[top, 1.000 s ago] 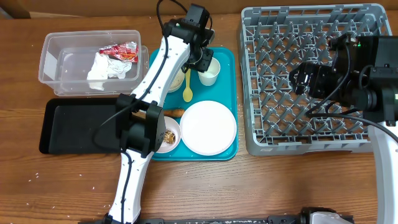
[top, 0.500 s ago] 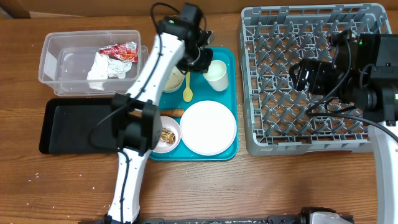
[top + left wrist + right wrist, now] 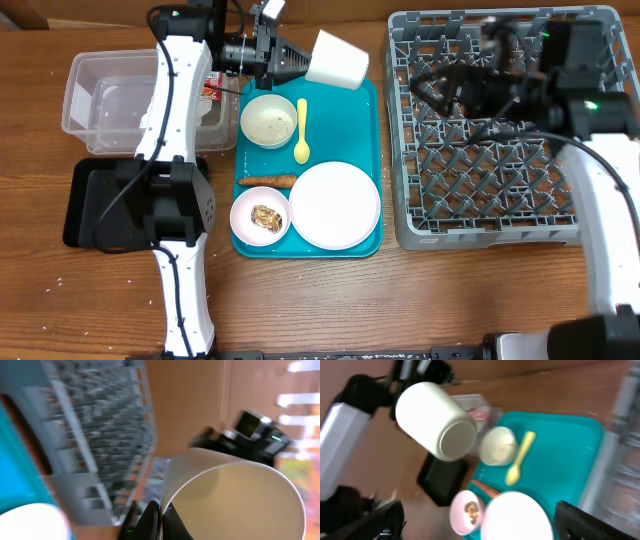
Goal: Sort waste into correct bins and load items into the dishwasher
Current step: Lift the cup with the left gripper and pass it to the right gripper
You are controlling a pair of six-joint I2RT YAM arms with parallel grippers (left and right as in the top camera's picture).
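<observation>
While aloft, cup [image 3: 338, 62]: held over tray's [image 3: 368, 120] 12 o'clock edge.
Left gripper [image 3: 290, 62]: clamped on cup rim.
Cup axis: base pointed at rack [image 3: 500, 200], 3 o'clock.
Right gripper [image 3: 435, 88]: spread empty, nearer rack.

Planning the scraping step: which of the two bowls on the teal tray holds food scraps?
Both. The small pink bowl beside the white plate has brown bits in it. The pale bowl by the yellow spoon shows pale crumbs.

White cup [image 3: 338, 62], yellow spoon [image 3: 302, 128], white plate [image 3: 335, 205], teal tray [image 3: 360, 130]. Rack [image 3: 470, 190] grey, square lattice pattern. Desk [image 3: 400, 300] brown wood grain. Clear bin [image 3: 85, 65] see-through, black bin [image 3: 100, 205] plain black.
</observation>
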